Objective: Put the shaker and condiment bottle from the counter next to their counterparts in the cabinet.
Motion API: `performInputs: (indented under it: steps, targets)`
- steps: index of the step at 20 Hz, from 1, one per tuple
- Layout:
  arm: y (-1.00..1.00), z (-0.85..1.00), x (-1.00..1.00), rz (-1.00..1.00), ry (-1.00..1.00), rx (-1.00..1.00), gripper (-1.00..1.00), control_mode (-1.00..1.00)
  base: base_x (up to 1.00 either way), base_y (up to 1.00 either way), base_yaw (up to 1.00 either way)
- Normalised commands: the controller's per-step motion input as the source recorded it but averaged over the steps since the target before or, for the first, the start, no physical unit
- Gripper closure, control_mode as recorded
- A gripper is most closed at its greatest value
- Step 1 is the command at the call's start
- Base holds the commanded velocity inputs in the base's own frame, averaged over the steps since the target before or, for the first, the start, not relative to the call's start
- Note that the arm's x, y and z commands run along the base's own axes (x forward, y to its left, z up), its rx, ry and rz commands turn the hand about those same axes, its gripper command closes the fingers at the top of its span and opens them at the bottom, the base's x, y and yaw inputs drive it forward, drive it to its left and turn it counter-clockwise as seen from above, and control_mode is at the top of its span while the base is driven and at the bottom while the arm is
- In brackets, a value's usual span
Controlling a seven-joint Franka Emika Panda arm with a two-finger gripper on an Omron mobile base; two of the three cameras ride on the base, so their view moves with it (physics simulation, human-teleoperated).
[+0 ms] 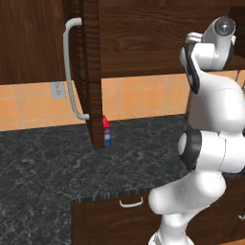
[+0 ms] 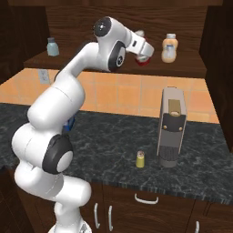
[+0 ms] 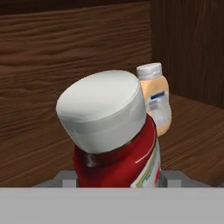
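My gripper [image 2: 144, 55] is up inside the cabinet [image 2: 195, 68], shut on the condiment bottle [image 3: 117, 151], a red bottle with a white cap that leans in the jaws. In the right base view the condiment bottle [image 2: 145, 60] hangs just above the shelf, a short way left of its counterpart, the pale beige bottle [image 2: 169, 48]. The hand view has that beige bottle [image 3: 157, 98] standing upright right behind the red one. The shaker [image 2: 141, 159], yellow-green with a grey cap, stands on the dark counter [image 2: 109, 141] near its front edge.
The cabinet door [image 1: 91, 72] with its curved pale handle [image 1: 71, 72] hangs open over the counter. A red-topped blue bottle [image 1: 106, 130] stands behind it. A tall grey appliance [image 2: 172, 127] stands right of the shaker. A small bluish bottle [image 2: 53, 46] sits far left on the shelf.
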Motion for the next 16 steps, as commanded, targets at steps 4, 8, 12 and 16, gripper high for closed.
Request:
performInputs:
  steps: [4,8,12,16]
  targets:
    - [-0.11,0.00,0.29,0.02,0.09,0.09,1.00,-1.00,0.00,0.00,0.00]
    - [-0.27,0.00,0.26,0.02,0.02,0.09,1.00,-1.00,0.00,0.00,0.00]
    - [-0.25,-0.19,0.24,0.01,0.00,0.03,1.00,-1.00,0.00,0.00,0.00]
    - [-0.24,-0.22,0.48,0.01,0.00,0.01,1.00,-1.00,0.00,0.00,0.00]
